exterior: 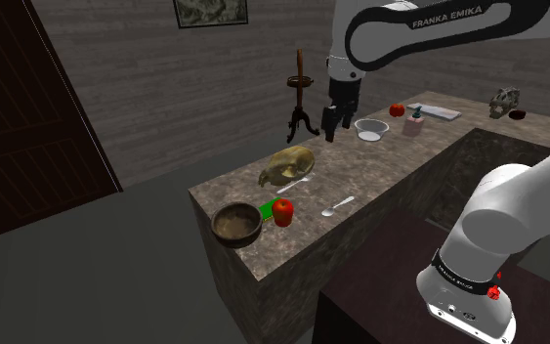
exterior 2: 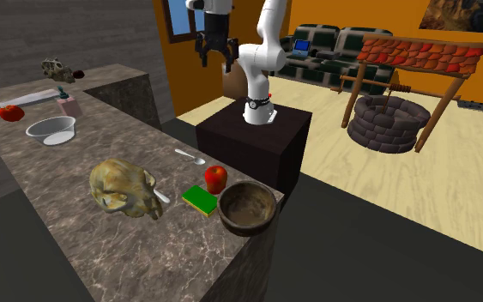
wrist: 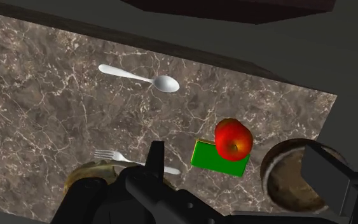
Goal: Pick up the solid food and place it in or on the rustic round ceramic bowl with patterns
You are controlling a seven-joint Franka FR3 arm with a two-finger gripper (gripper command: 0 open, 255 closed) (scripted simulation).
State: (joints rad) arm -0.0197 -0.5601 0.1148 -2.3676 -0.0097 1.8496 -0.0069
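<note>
Red apple sat near the end of the marble counter, right up against a green sponge, with the brown patterned bowl just beside it on the side toward the counter's end. The gripper hung high over the counter with its fingers spread apart and nothing in them. In the wrist view the apple showed between the two fingers but far below them, so it wasn't held. My read is that the next move was down and well across, since the apple lay off to one side of the hand. It's round, so approach angle shouldn't matter much. I'd only watch the sponge crowding one side.
</note>
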